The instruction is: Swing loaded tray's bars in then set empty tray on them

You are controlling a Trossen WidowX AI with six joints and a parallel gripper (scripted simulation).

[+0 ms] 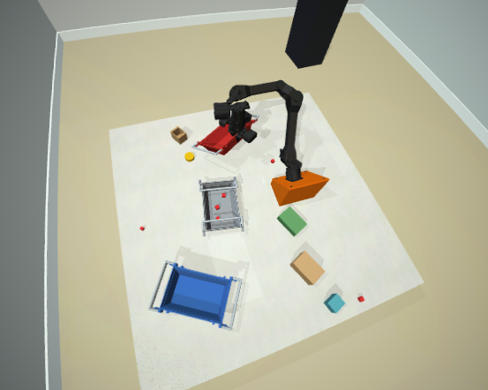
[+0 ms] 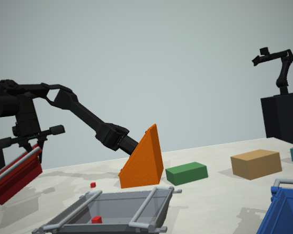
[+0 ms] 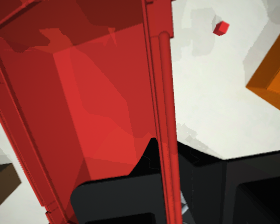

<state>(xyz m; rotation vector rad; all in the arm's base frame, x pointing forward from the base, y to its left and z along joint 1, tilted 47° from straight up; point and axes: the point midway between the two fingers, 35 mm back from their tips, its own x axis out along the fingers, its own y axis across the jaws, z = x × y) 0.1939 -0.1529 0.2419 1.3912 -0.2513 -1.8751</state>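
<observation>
The loaded grey tray (image 1: 229, 206) (image 2: 107, 228) stands on the table with red blocks (image 1: 217, 206) (image 2: 96, 219) inside. Its far bar (image 1: 218, 188) (image 2: 78, 209) and its near bar (image 1: 229, 220) (image 2: 143, 205) both lie across its top. The empty red tray (image 1: 213, 142) (image 2: 22, 176) (image 3: 107, 100) hangs tilted above the table, behind the grey tray in the top view. My gripper (image 1: 236, 131) (image 2: 36, 151) (image 3: 158, 141) is shut on the red tray's long side wall, which is its raised side. The fingertips are mostly hidden in the top view.
An orange wedge (image 1: 299, 191) (image 2: 147, 164) carries the arm's base. A blue tray (image 1: 198, 293) stands at the front left. A green block (image 1: 292, 221), a tan block (image 1: 307, 267) and a teal block (image 1: 334, 303) stand at the right. A brown box (image 1: 178, 135) and yellow disc (image 1: 189, 156) lie left of the red tray.
</observation>
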